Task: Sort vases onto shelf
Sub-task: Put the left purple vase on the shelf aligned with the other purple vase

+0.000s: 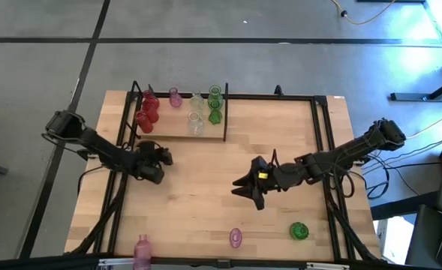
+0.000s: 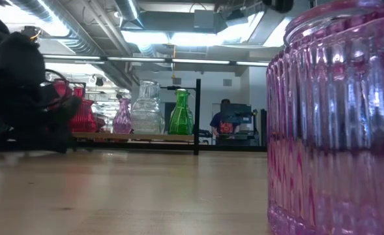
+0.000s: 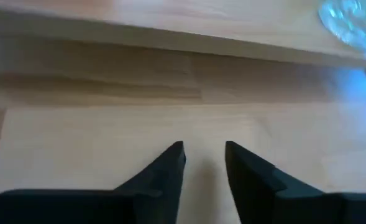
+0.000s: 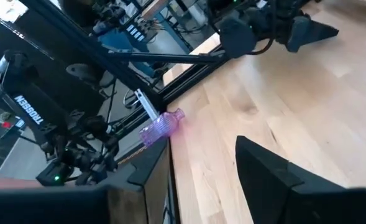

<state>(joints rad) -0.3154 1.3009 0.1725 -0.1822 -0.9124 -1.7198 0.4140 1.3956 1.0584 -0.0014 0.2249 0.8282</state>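
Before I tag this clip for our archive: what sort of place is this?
Probably a robotics lab or workshop: a concrete floor around the table, exposed ceiling ducts and strip lights overhead, and a person at equipment in the background.

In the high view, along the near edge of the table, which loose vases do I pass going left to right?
Pink vase at the left corner → pink vase standing upright → green vase.
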